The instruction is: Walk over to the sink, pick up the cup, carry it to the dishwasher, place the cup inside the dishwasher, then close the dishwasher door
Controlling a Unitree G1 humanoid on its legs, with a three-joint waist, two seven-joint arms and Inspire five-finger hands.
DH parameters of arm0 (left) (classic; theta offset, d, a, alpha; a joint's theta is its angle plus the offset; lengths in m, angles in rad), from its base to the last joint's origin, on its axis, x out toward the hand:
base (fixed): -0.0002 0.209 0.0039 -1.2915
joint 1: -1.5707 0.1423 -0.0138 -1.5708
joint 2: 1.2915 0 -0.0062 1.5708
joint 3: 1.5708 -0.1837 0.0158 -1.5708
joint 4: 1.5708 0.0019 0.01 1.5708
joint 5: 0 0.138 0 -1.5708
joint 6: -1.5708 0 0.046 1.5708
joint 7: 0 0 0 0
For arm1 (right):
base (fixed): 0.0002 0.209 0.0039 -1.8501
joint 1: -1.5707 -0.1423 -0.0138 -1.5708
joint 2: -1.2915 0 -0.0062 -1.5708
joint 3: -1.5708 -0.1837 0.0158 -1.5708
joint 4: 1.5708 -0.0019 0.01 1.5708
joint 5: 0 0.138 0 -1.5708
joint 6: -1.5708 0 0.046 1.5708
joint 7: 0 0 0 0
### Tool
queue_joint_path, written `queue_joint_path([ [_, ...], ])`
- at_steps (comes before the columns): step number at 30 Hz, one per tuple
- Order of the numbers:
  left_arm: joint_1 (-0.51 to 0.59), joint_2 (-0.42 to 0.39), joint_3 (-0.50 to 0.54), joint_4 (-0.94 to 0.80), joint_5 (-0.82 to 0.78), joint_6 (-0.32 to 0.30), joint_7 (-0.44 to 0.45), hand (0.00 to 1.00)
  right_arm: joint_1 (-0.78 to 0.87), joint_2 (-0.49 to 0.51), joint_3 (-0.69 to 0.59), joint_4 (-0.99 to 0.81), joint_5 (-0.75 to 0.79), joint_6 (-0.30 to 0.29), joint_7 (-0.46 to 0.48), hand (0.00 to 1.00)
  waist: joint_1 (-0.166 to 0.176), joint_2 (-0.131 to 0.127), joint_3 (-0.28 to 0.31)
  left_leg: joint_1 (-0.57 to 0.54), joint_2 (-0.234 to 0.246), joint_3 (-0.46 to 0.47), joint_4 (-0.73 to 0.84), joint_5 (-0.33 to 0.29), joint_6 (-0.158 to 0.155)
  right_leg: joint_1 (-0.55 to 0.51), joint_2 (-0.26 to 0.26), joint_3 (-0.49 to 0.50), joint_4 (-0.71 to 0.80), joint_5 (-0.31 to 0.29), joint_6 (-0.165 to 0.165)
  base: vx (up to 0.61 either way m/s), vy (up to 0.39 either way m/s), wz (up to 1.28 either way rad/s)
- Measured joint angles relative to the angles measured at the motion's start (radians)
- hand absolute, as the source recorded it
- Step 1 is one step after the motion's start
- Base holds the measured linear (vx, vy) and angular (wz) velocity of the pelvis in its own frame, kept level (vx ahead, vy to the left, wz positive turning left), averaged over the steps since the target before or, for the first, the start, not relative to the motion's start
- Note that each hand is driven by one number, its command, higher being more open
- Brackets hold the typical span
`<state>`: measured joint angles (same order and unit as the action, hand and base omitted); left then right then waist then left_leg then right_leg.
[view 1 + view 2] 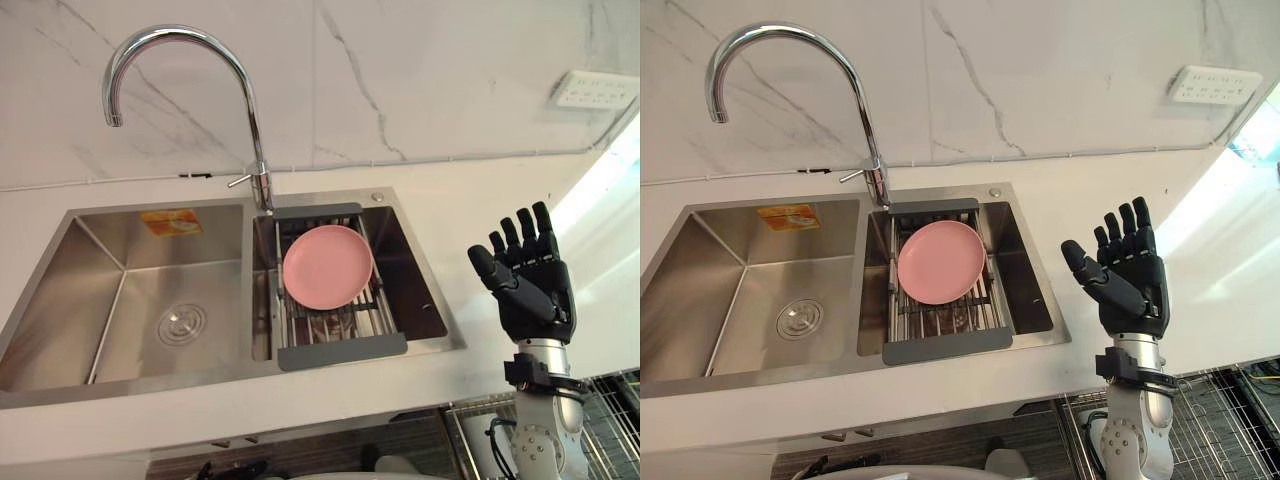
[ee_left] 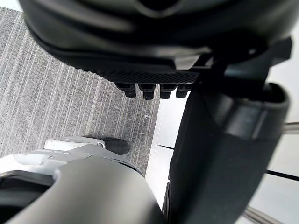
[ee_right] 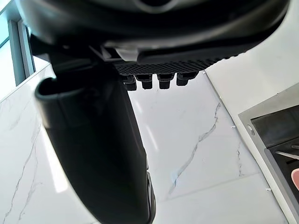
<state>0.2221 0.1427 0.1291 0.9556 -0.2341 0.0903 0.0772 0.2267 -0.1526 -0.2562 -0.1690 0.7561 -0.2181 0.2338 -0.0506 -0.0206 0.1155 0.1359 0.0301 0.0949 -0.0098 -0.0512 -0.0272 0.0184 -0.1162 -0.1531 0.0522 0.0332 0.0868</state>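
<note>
A steel double sink (image 1: 60,260) is set into the white counter. Across its right basin sits a slatted drain rack (image 1: 340,352), and a pink plate (image 1: 327,266) lies on it. Something pale shows through the bars under the plate; I cannot tell what it is. My right hand (image 1: 530,285) is raised over the counter to the right of the sink, palm toward the sink, fingers straight and spread, holding nothing. In the right wrist view that hand (image 3: 154,28) faces the marble wall. My left hand (image 2: 140,37) hangs low over grey carpet, fingers straight and holding nothing.
A tall chrome tap (image 1: 250,120) arches over the left basin (image 1: 110,330), which holds only its drain (image 1: 182,323). A wire rack (image 1: 610,420) sticks out below the counter edge at lower right. A white socket (image 1: 592,90) sits on the marble wall.
</note>
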Motion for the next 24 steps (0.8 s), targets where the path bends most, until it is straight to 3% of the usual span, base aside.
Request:
queue_joint_path([
  [4,0.009,-0.011,0.001,-0.009,-0.003,-0.012,0.010,1.00,-0.028,-0.001,0.058,0.005,0.010,0.013,-0.004,1.00,0.027,0.010,-0.014,-0.037,0.017,0.016,0.026,-0.009,-0.005,0.002,0.002,-0.035,-0.032,0.012,-0.004,-0.03,-0.027,0.22],
  [6,0.008,-0.015,-0.001,-0.017,-0.003,-0.013,0.010,1.00,-0.034,-0.006,0.069,0.018,0.007,0.027,-0.012,1.00,0.029,0.019,-0.034,-0.067,0.068,0.167,0.035,0.001,-0.028,0.003,-0.002,-0.089,-0.055,0.014,-0.006,-0.02,-0.053,0.52],
  [9,0.005,-0.015,-0.022,-0.043,0.000,-0.004,0.009,1.00,-0.087,-0.033,0.069,0.076,-0.101,0.082,-0.083,1.00,0.040,0.024,-0.036,-0.081,0.075,0.173,0.036,0.015,-0.030,0.001,0.004,-0.107,-0.094,0.025,-0.002,0.01,-0.042,0.19],
  [12,0.003,-0.006,-0.055,-0.053,0.003,-0.003,-0.016,1.00,-0.112,-0.079,0.071,0.104,-0.172,0.155,-0.082,1.00,0.042,0.032,-0.039,-0.082,0.085,0.199,0.034,0.012,-0.037,0.005,0.022,-0.090,-0.137,0.061,-0.005,0.04,-0.038,-0.24],
  [17,-0.016,-0.009,-0.077,-0.052,-0.066,-0.008,-0.036,1.00,-0.112,-0.181,0.069,0.134,-0.353,0.173,-0.088,1.00,0.020,0.049,-0.047,-0.054,0.085,0.225,0.027,0.011,-0.039,0.011,0.026,-0.071,-0.136,0.067,0.002,0.01,-0.015,-0.27],
  [20,-0.017,-0.014,-0.059,-0.032,-0.097,-0.010,-0.040,1.00,-0.137,-0.254,0.084,0.134,-0.470,0.173,-0.090,1.00,0.008,0.046,-0.048,-0.044,0.085,0.233,0.026,0.009,-0.042,0.013,0.027,-0.063,-0.137,0.073,0.002,-0.07,0.004,-0.12],
  [24,-0.014,-0.008,-0.017,0.036,-0.099,0.011,-0.032,1.00,-0.188,-0.340,0.155,0.132,-0.574,0.197,-0.033,1.00,0.012,0.033,-0.052,-0.029,0.087,0.253,0.029,0.009,-0.041,0.013,0.023,-0.075,-0.144,0.059,-0.021,-0.13,-0.024,-0.16],
])
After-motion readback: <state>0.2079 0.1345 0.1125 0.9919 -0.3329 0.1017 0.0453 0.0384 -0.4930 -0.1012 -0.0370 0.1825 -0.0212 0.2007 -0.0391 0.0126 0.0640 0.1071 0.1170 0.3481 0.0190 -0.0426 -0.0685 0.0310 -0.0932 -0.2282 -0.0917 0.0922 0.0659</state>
